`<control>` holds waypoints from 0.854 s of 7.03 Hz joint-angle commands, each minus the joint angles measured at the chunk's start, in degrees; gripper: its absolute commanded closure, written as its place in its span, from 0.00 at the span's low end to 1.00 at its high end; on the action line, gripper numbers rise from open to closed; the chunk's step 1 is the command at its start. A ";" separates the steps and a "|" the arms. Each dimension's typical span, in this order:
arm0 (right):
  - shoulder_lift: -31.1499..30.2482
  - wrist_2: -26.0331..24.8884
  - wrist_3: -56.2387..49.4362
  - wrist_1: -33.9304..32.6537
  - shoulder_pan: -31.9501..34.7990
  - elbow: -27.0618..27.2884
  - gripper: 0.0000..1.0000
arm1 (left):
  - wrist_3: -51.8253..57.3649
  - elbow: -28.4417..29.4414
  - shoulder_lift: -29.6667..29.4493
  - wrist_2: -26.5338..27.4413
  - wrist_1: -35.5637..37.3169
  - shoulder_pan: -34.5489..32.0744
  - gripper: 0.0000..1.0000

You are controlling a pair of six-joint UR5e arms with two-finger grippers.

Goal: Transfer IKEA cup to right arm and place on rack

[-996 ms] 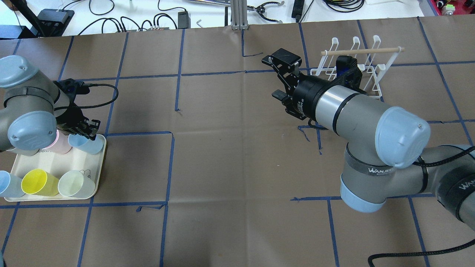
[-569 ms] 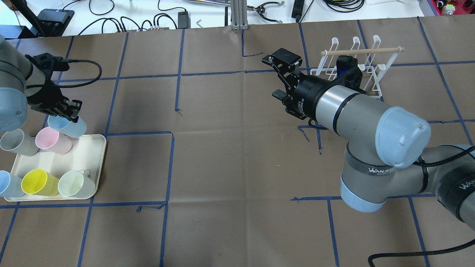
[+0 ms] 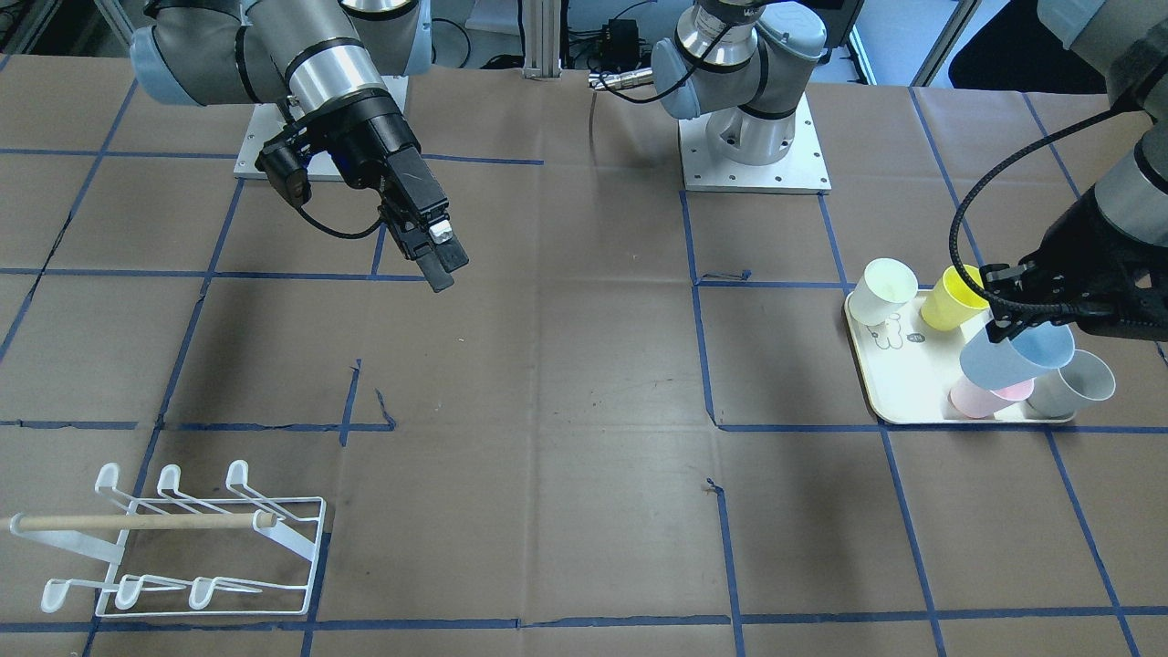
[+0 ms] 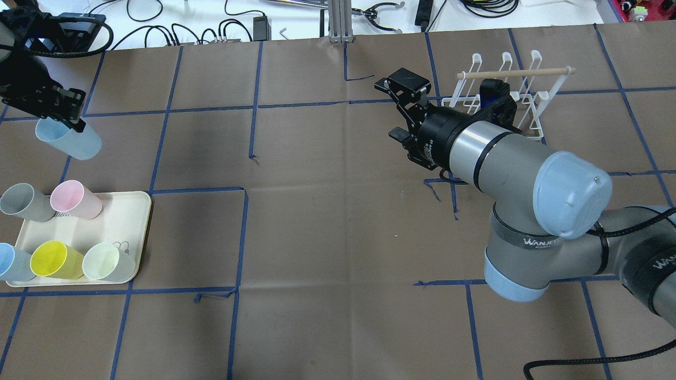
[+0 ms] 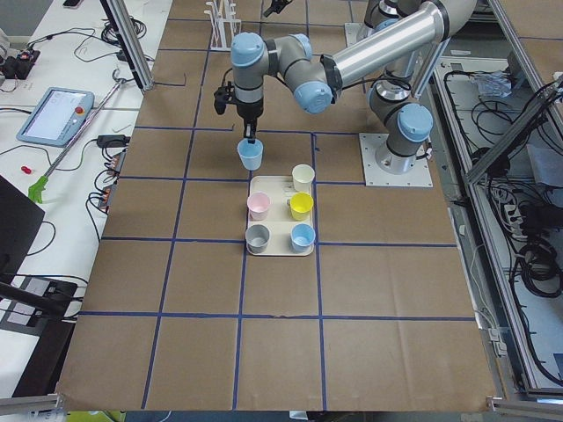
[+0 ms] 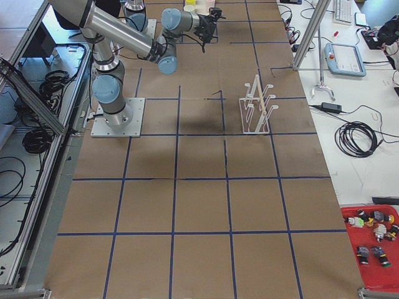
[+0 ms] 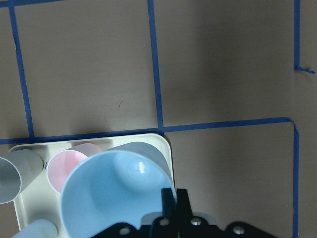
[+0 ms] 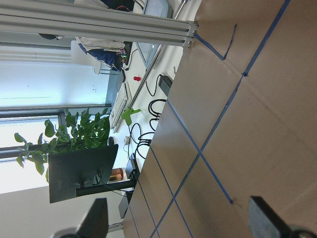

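Observation:
My left gripper (image 4: 68, 120) is shut on the rim of a light blue IKEA cup (image 4: 71, 142), which hangs in the air beyond the cream tray (image 4: 113, 221). In the front-facing view the cup (image 3: 1013, 358) hangs tilted over the tray's right end under that gripper (image 3: 1004, 327). The left wrist view has the cup (image 7: 109, 193) mouth-up, with one finger (image 7: 171, 201) inside its wall. My right gripper (image 4: 395, 108) hovers open and holds nothing over mid-table, just left of the white wire rack (image 4: 515, 73). Its fingers (image 8: 99, 218) stand wide apart.
On the tray (image 3: 903, 365) stand a grey cup (image 4: 21, 200), a pink one (image 4: 74, 198), a yellow one (image 4: 53, 259), a pale green one (image 4: 105, 261) and another blue one (image 4: 10, 262). The rack (image 3: 182, 538) stands at the table's far right, cables beyond the far edge.
My left gripper has lifted the blue cup off the tray and carried it up and away toward the far left. The right arm has held still.

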 commanded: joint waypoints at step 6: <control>2.10 -0.43 11.97 0.17 0.26 0.30 0.00 | 4.19 -3.65 0.39 -41.08 23.67 -8.18 1.00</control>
